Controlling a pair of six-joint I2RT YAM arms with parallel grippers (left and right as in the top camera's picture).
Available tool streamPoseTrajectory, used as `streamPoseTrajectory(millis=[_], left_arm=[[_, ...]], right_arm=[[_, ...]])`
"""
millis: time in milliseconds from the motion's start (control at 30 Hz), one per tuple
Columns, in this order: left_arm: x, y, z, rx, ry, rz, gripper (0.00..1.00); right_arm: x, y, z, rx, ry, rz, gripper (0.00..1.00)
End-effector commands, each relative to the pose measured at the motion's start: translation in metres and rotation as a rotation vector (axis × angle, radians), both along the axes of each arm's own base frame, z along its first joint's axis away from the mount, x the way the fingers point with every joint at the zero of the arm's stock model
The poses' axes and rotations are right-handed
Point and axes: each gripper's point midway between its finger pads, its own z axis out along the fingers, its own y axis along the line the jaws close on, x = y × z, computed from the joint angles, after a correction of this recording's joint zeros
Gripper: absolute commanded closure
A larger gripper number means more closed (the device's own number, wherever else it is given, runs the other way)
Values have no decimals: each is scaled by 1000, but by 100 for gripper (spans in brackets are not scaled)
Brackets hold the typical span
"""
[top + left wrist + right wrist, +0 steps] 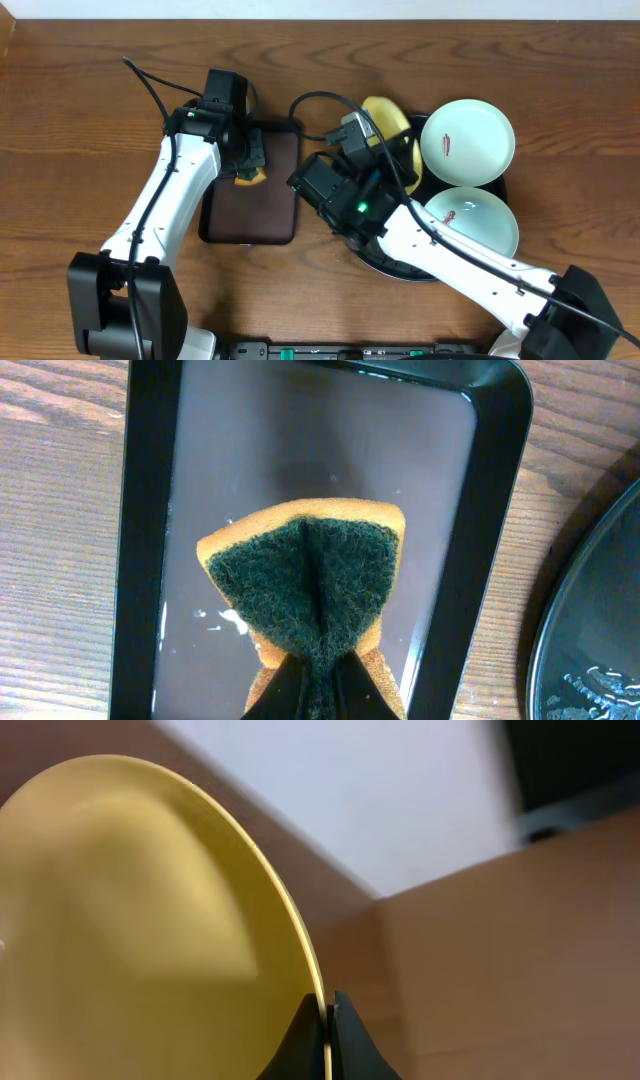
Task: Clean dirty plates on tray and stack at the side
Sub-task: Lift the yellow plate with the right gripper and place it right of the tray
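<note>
While your right jaws were pressed together on the very rim of the pale yellow plate (150, 920), it was held tipped up in the air above the black tray (505, 185), with only a thin lip of it in the pinch. You could judge it stiff, smooth and probably glazed. It looked light enough for one arm, but slick at the rim and likely to chip or crack if it slid out and struck the tray or the desk (80, 120). A deeper bite across the rim, one jaw on each face, looked the safer hold. Two mint-white plates lay flat on the tray to the right: the far one (467, 142) showed a small reddish-brown smear at its centre, and the near one (475, 222) sat just beside it. Your left jaws were pinching the sponge (310, 580), soft and folded under the squeeze, above the brown rectangular tray (145, 560) to the left. Because the sponge would yield, the plate needed firm backing for scrubbing.
</note>
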Motion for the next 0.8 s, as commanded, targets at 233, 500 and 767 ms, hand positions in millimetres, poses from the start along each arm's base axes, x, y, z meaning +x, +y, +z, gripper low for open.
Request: streamPoseTrajectory(millis=[233,500,767], left_arm=[[-3,4,-4,22,16,-5,93],[-3,4,-4,22,16,-5,93],[-3,4,-4,21,16,-4,93]], right_arm=[[40,-29,-39,890,439,28,99],[64,-197,-15,1262,272,-210,99],[17,-386,-43,1333,12,-660,99]])
